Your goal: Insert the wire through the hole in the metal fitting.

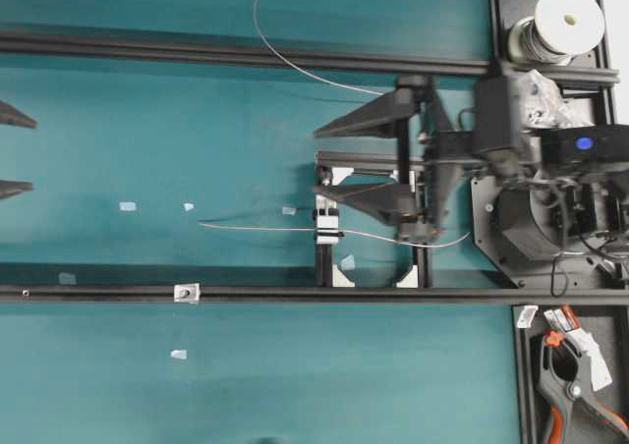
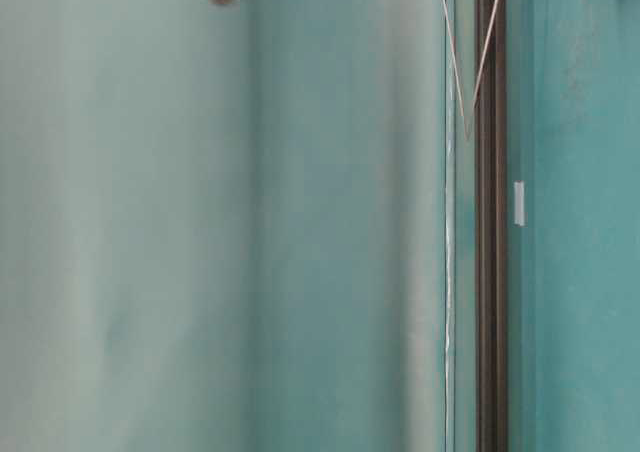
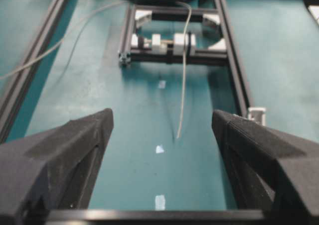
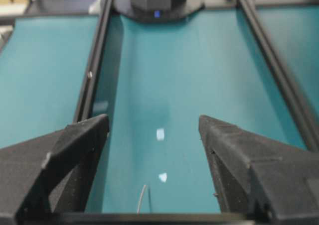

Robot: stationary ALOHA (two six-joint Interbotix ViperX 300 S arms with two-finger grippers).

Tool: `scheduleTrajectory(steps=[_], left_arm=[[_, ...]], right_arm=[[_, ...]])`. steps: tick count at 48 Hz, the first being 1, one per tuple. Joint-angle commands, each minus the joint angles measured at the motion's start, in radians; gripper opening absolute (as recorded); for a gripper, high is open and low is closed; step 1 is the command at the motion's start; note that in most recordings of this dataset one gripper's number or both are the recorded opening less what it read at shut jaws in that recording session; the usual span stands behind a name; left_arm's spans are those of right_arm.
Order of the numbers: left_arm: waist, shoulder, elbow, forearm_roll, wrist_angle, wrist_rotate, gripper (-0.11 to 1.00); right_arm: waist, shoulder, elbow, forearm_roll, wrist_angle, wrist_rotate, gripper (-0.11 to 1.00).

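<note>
Wire (image 1: 257, 228) lies loose on the teal table (image 1: 147, 385), passing through the white clamp block (image 1: 326, 230); both the left gripper (image 3: 162, 135) and right gripper (image 1: 329, 159) gape wide, empty.

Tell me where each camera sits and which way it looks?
Overhead: above the table, looking straight down; left pincer and right pincer show, open.
Table-level: low, looking along the blurred teal surface beside a dark rail; body unclear.
Left wrist: behind its pincer, facing the clamp frame.
Right wrist: behind its pincer, facing the opposite arm's base.
Shared: the wire shows overhead and in both wrist views.
</note>
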Motion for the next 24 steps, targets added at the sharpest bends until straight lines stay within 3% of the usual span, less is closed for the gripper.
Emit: scheduleTrajectory(steps=[1, 8, 24], left_arm=[[0.003, 0.074, 0.008, -0.003, -0.097, -0.002, 0.87], [0.003, 0.181, 0.025, -0.003, -0.206, -0.002, 0.87], [-0.002, 0.394, -0.011, -0.003, -0.302, -0.003, 0.87]], right_arm=[[-0.003, 0.054, -0.035, 0.002, -0.026, 0.011, 0.83], [-0.003, 0.140, -0.054, 0.000, -0.040, 0.040, 0.83], [0.021, 0.298, -0.091, 0.000, -0.043, 0.078, 0.83]])
